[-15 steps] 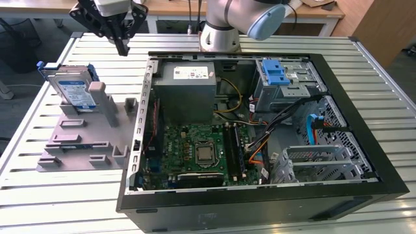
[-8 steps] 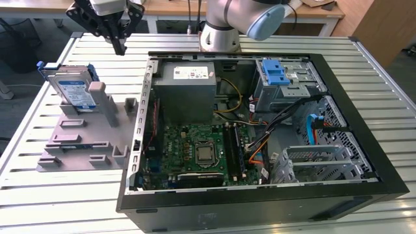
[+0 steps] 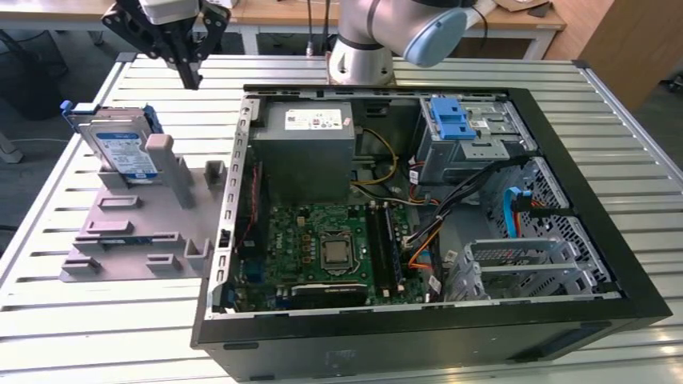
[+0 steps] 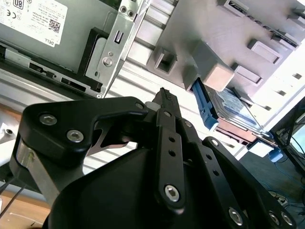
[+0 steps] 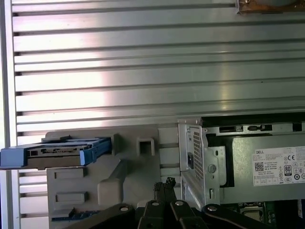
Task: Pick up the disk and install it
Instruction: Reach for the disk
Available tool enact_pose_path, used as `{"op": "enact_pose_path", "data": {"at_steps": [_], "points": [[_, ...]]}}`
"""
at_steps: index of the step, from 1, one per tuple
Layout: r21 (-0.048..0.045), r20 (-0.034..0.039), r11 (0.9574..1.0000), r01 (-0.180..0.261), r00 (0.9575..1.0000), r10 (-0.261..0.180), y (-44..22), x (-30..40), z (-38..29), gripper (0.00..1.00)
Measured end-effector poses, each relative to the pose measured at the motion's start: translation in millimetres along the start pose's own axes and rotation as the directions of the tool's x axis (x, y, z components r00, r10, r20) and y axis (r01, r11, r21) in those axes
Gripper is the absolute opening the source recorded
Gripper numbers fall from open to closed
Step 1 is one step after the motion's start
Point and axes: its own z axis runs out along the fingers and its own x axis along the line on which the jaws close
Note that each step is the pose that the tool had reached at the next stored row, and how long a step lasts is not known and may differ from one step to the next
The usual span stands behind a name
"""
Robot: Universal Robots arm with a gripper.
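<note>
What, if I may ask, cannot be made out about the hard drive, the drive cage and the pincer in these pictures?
- Silver hard drive in blue plastic carrier: exterior view, lower part hidden behind the grey plastic holder's posts; first wrist view, edge-on, label face unseen.
- Grey metal drive cage: exterior view, interior hidden under its blue plastic bracket.
- Black pincer: exterior view, upper part cut off by the top edge.

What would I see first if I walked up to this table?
The big open computer case catches the eye first, lying on the slatted metal table with its green board showing. At the exterior view's left of it, the disk stands on edge in a grey holder. The black gripper hangs above the table near the disk, shut and holding nothing.
</note>
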Motion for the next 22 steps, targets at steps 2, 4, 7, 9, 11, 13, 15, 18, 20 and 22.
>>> {"op": "enact_pose_path", "data": {"at_steps": [2, 4, 7, 9, 11, 13, 15, 18, 20, 22], "points": [[0.0000, 0.0000, 1.0000, 0.000, 1.0000, 0.000, 0.6, 1.9, 0.1, 0.11], [0.0000, 0.0000, 1.0000, 0.000, 1.0000, 0.000, 1.2, 3.9, 0.2, 0.11], [0.0000, 0.0000, 1.0000, 0.000, 1.0000, 0.000, 2.1, 6.8, 0.4, 0.11], [0.0000, 0.0001, 1.0000, 0.000, 1.0000, 0.000, 2.7, 8.7, 0.5, 0.11], [0.0000, 0.0000, 1.0000, 0.000, 1.0000, 0.000, 3.5, 11.7, 0.7, 0.11], [0.0000, 0.0000, 1.0000, 0.000, 1.0000, 0.000, 4.1, 13.8, 0.8, 0.11], [0.0000, 0.0000, 1.0000, 0.000, 1.0000, 0.000, 4.7, 15.7, 0.9, 0.11], [0.0000, 0.0000, 1.0000, 0.000, 1.0000, 0.000, 5.5, 18.6, 1.0, 0.11], [0.0000, 0.0000, 1.0000, 0.000, 1.0000, 0.000, 6.1, 20.6, 1.1, 0.11], [0.0000, 0.0000, 1.0000, 0.000, 1.0000, 0.000, 6.6, 22.5, 1.2, 0.11]]}}
